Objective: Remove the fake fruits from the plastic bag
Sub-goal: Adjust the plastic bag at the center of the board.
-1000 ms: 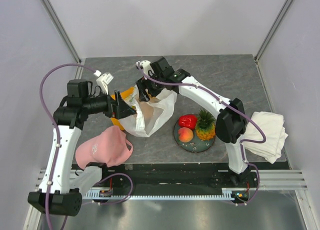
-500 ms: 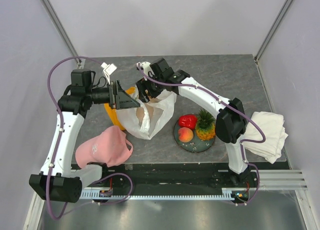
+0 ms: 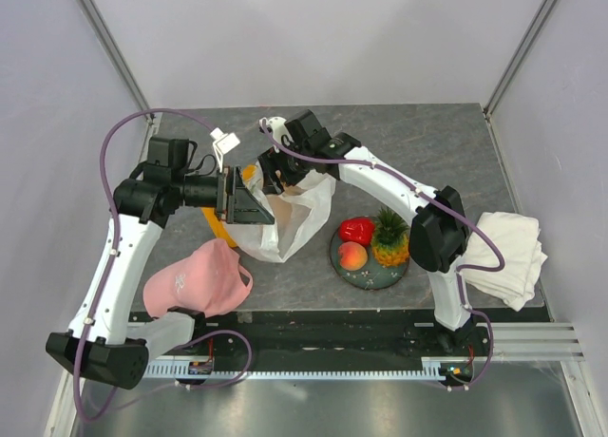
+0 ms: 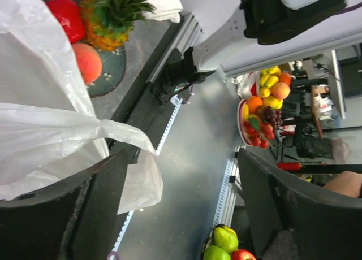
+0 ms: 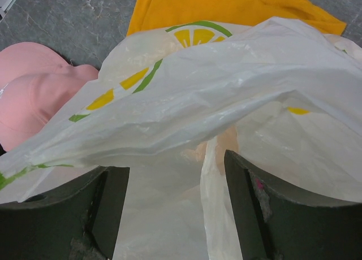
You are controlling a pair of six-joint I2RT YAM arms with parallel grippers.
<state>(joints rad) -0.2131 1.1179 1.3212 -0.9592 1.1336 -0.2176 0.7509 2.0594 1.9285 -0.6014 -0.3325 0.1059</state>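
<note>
The plastic bag [image 3: 285, 220] lies crumpled mid-table, white with a green-yellow print [image 5: 192, 37]. An orange-toned fruit [image 5: 226, 147] shows dimly through its film. A red pepper [image 3: 357, 230], a peach [image 3: 352, 256] and a pineapple [image 3: 390, 237] sit on a dark plate [image 3: 366, 277]; they also show in the left wrist view as pepper [image 4: 65, 17], peach [image 4: 85, 62] and pineapple [image 4: 110, 17]. My left gripper [image 3: 242, 201] is open at the bag's left edge, with bag film [image 4: 51, 141] draped by one finger. My right gripper [image 3: 275, 176] hangs open just above the bag [image 5: 175, 209].
An orange cloth [image 3: 223, 230] lies under the bag's left side, also seen in the right wrist view [image 5: 226, 5]. A pink cap [image 3: 199, 280] lies at the front left. A folded white towel [image 3: 508, 247] lies at the right edge.
My left arm has swung and turned, bringing its open gripper a little right, against the bag's left edge. The right arm and the fruits on the plate have not moved.
</note>
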